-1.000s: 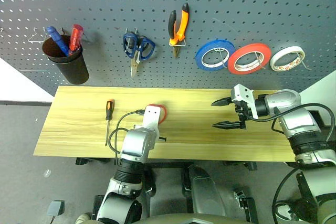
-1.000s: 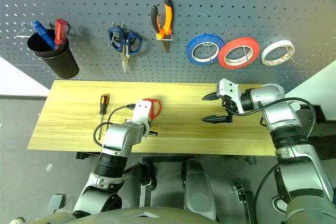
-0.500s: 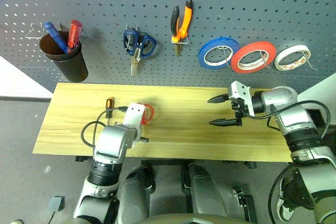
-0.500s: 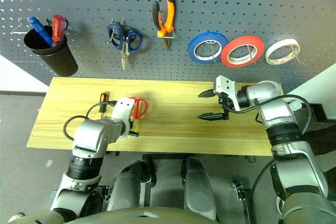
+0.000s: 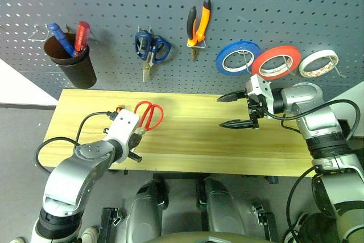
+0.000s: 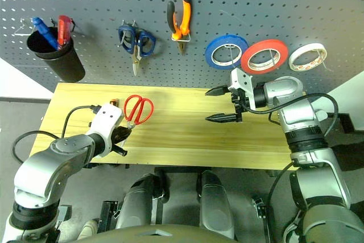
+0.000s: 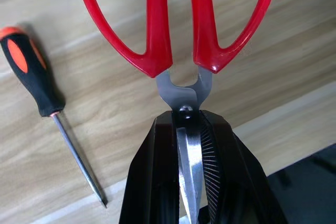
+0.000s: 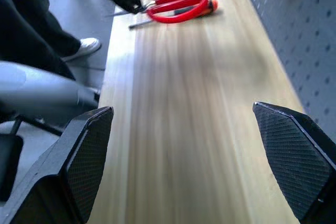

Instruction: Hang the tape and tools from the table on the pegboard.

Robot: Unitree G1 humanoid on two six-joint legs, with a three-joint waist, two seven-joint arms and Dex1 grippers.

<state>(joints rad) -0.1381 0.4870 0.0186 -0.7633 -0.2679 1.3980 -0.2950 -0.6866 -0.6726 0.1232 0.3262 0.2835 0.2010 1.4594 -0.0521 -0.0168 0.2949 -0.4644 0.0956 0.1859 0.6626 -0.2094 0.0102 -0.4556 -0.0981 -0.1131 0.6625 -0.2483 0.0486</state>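
My left gripper (image 5: 135, 136) is shut on the blades of the red-handled scissors (image 5: 149, 115) and holds them just above the left part of the wooden table (image 5: 187, 143). In the left wrist view the blades sit between the black fingers (image 7: 157, 171), handles (image 7: 157, 35) pointing away. The orange-and-black screwdriver (image 7: 32, 74) lies on the wood beside them. My right gripper (image 5: 222, 111) hovers open over the table's right half, pointing left, with nothing in it. On the pegboard (image 5: 284, 4) hang the orange-and-black pliers (image 5: 197, 24) and the red tape (image 5: 276, 62).
A black cup (image 5: 73, 64) with blue and red-handled tools hangs at the pegboard's left. Blue-handled scissors (image 5: 149, 49) hang beside the pliers. A blue roll (image 5: 238, 57) and a white roll (image 5: 318, 63) flank the red tape.
My left arm has swung left and up, lifting the red scissors off the wood. My right gripper has drifted a little left and up, still open.
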